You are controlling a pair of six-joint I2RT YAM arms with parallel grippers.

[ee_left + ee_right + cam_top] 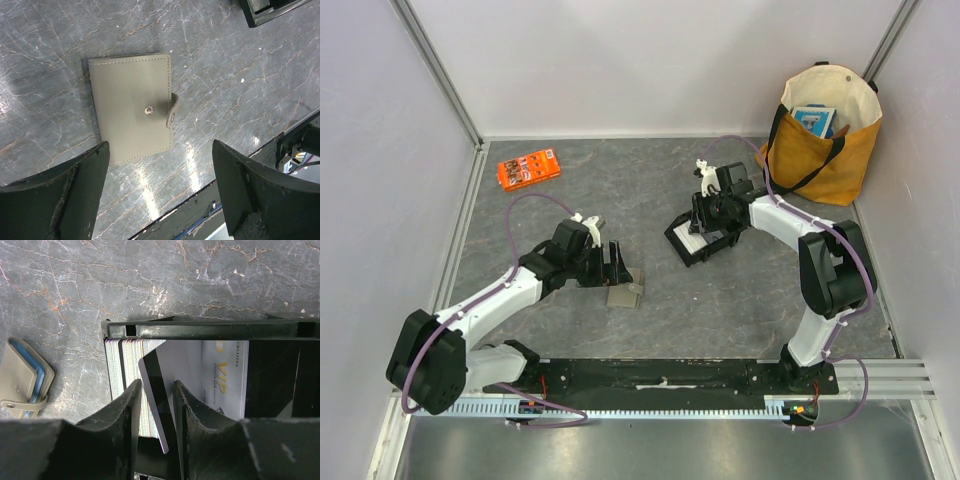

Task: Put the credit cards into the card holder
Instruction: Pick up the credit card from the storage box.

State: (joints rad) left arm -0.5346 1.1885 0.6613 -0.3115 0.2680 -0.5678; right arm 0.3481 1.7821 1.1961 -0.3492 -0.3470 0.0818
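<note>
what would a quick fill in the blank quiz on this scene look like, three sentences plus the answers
1. The left hand hangs with its jaws ____ above the card holder.
2. The right hand has its fingers on either side of one ____ in the black tray.
3. In the top view, the orange packet lies far back on the ____ of the table.
Missing words: open; card; left

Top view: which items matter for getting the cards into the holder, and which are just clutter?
For the job:
credit cards
card holder
black tray, where the cards stand

Lying about:
orange packet
yellow tote bag
</note>
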